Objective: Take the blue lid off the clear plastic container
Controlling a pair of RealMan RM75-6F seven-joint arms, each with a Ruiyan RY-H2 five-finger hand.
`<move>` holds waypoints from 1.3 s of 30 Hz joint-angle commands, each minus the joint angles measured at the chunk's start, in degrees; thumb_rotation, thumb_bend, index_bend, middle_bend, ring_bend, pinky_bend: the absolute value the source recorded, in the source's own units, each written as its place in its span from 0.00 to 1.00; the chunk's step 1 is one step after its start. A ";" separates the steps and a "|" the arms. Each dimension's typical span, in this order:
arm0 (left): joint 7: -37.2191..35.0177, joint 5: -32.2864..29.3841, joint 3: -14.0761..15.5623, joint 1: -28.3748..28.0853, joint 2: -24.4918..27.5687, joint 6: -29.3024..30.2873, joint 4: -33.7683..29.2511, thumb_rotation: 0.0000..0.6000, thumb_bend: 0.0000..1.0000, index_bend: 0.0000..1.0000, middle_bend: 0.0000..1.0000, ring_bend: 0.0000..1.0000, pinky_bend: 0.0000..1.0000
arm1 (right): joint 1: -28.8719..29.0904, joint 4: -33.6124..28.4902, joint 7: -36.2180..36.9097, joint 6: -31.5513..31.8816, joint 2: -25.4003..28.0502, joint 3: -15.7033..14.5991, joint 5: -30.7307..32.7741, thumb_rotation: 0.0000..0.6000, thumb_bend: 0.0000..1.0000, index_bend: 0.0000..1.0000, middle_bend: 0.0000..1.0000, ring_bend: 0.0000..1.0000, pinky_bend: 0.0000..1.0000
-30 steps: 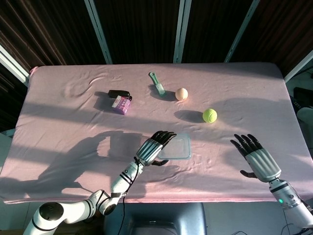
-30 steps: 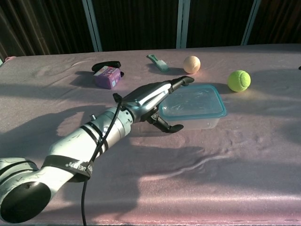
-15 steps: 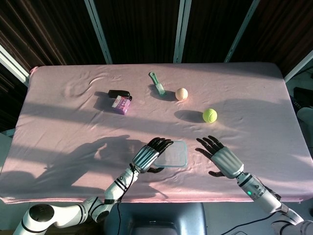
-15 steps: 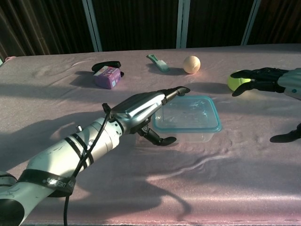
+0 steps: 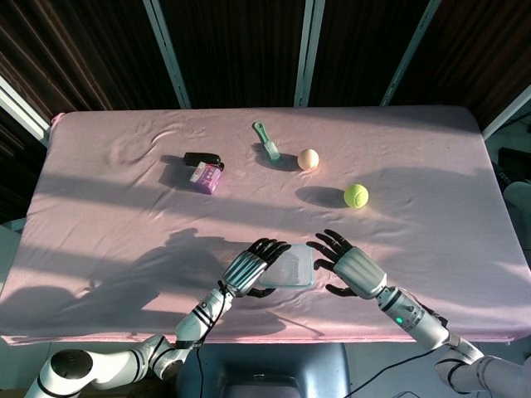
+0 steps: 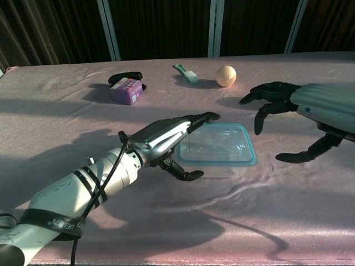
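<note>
The left hand (image 6: 166, 136) lies at the left side of the container (image 6: 217, 151), fingers stretched out flat over the left part of the lid (image 6: 222, 143) and thumb curled below against the container's near left wall. The hand grips the container's left side between fingers and thumb. In the head view the same hand (image 5: 249, 267) covers the container's (image 5: 288, 269) left edge.

The right hand (image 6: 302, 108) hangs in the air to the right of the container, apart from it, fingers spread and bent downward, thumb pointing back toward the container; it holds nothing. From above, this hand (image 5: 348, 265) sits just beside the container's right edge.

The container stands near the front edge of the tabletop (image 5: 116, 224), about midway along it, with the blue lid on it.

Farther back, a tennis ball (image 5: 356, 196) lies right of centre. An egg-coloured ball (image 5: 308, 158) and a green brush (image 5: 266, 141) lie toward the back edge near the middle. To the left of them sit a purple box (image 5: 206, 177) and a black object (image 5: 203, 158) touching its far side.
</note>
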 commanded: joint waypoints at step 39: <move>-1.20 1.18 0.07 1.07 0.46 -0.69 0.79 1.00 0.35 0.02 0.34 0.32 0.39 | 4.29 3.74 1.99 -2.21 -6.25 -2.81 3.39 1.00 0.39 0.65 0.27 0.07 0.11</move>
